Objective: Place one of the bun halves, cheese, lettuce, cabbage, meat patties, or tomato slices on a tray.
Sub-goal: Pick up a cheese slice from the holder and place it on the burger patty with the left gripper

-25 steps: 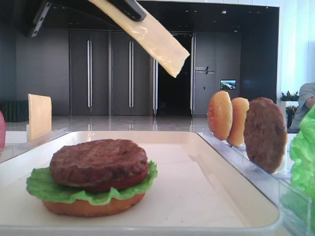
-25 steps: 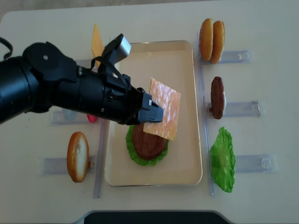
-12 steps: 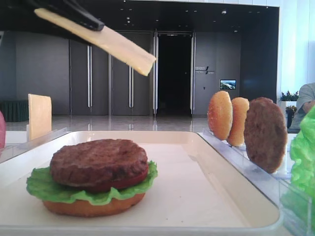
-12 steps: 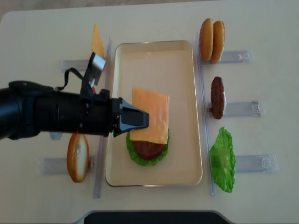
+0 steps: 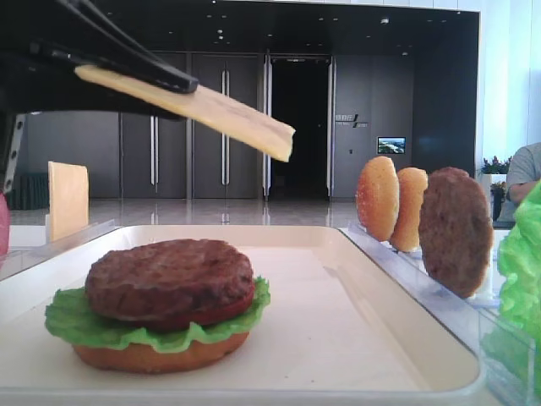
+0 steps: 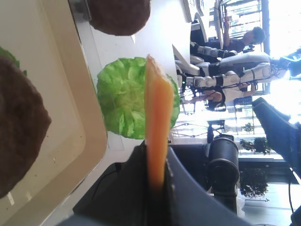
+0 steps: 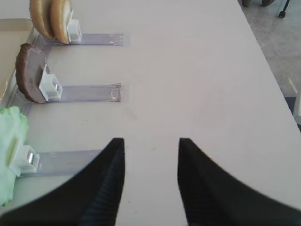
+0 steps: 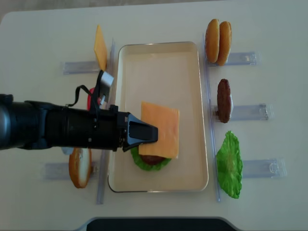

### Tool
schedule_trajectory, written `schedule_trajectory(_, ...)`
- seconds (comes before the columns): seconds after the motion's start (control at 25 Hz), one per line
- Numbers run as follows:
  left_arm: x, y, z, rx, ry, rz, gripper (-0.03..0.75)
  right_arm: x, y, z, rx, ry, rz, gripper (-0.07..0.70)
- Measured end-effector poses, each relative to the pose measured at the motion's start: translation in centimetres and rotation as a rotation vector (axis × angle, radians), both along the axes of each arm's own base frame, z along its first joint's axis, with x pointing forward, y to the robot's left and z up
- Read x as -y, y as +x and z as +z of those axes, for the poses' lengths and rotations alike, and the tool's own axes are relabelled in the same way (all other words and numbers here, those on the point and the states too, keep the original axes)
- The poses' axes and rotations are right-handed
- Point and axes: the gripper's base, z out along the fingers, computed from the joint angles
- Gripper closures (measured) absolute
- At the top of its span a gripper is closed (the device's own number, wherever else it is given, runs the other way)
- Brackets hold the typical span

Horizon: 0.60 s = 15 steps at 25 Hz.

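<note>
We see the tray [image 8: 192, 62] mid-table with the stacked patty [image 5: 169, 277], lettuce [image 5: 72, 326] and bun [image 5: 161, 355] inside; the held cheese [image 8: 160, 130] hangs above that stack; racks [image 8: 250, 111] stand on both sides.

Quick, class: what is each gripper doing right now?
Left gripper: shut on the cheese, held above the patty.
Right gripper: open, holding nothing.
</note>
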Motion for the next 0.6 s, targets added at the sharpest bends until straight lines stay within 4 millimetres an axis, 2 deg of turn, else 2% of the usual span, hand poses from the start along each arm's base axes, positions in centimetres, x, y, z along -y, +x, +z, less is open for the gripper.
schedule_trajectory(0.12,0.1,0.1,-0.8,-0.018,-0.003,-0.015,0.685,0.0,0.0,0.0,0.0,0.0,0.0,0.338)
schedule_trajectory(0.32,-0.1,0.2,-0.7,-0.021,-0.021,-0.011,0.685,0.0,0.0,0.0,0.0,0.0,0.0,0.338)
schedule_trajectory(0.6,-2.0,0.3,-1.3,-0.064,-0.021,0.07,0.685,0.0,0.0,0.0,0.0,0.0,0.0,0.338)
